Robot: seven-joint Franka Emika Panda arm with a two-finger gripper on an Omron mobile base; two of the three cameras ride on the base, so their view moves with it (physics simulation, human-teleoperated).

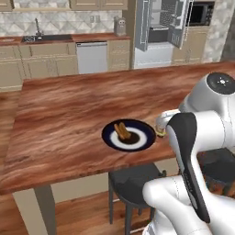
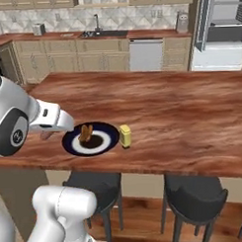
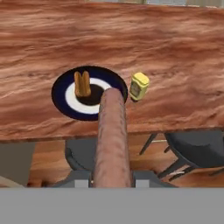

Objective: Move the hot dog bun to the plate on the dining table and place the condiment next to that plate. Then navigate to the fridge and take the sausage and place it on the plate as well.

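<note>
Main risk was judged to be a bad drop. The long reddish-brown sausage [image 3: 112, 138] was clamped at one end only, so it could pivot in the grip or land half off the rim. Its free tip was seen reaching over the right part of the round dark-blue plate with a white ring and dark centre [image 3: 61, 104], not over the middle. A release there could let it roll onto the wood-grain counter [image 3: 175, 52] or off the counter edge just below the hand [image 3: 112, 181].

A second risk was noted: the golden-brown split hot dog bun [image 3: 82, 84] was lying ahead of the hand on the plate's far-left part. A low sweep could knock it. The small yellow condiment bottle [image 3: 139, 85] was standing ahead and to the right, just beside the plate; it was judged easy to tip.

Hand state: fingers closed tight on the sausage's near end. The sausage looked smooth, stiff and cylindrical, extending straight out from the hand.
</note>
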